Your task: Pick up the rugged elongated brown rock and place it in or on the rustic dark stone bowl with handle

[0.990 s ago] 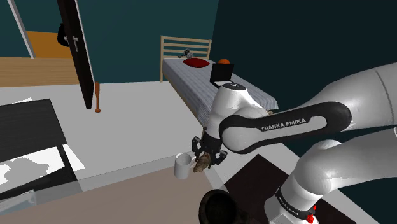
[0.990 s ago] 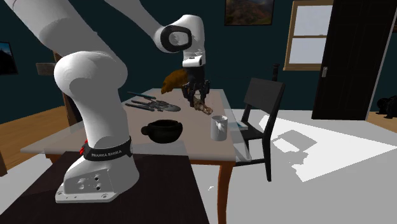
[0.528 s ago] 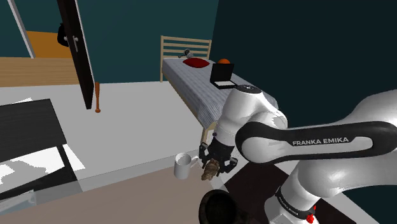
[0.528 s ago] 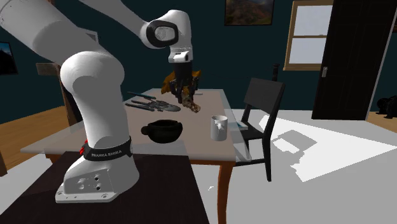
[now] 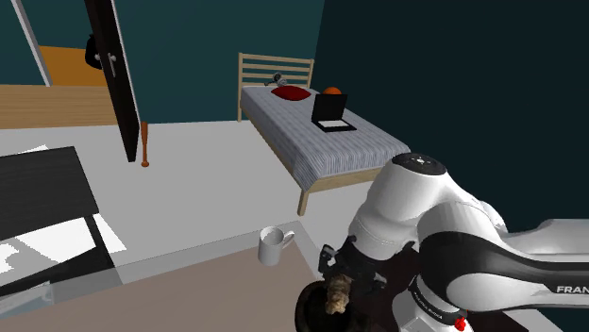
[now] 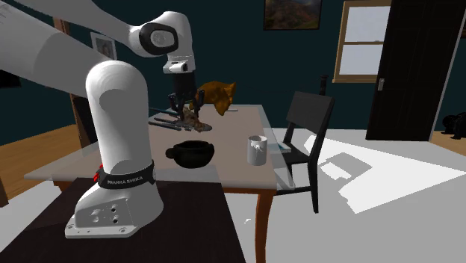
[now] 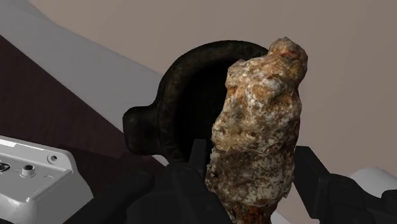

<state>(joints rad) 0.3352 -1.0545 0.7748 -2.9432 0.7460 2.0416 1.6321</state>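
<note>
Rock (image 7: pixel 257 127), clasped by the gripper (image 7: pixel 251 191), hangs over the dark bowl (image 7: pixel 170 89); lowering it centrally before release should prevent bouncing out.

Both exteriors near stand (image 6: pixel 196 224), sharing mug (image 5: pixel 274 246), wrist close over bowl (image 7: pixel 181 86)

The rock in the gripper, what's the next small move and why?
Probably lower it straight down a little. The gripper is shut on the rock, which hangs above the dark bowl with a gap in the second exterior view; the wrist view shows the bowl's opening just beyond it.
</note>
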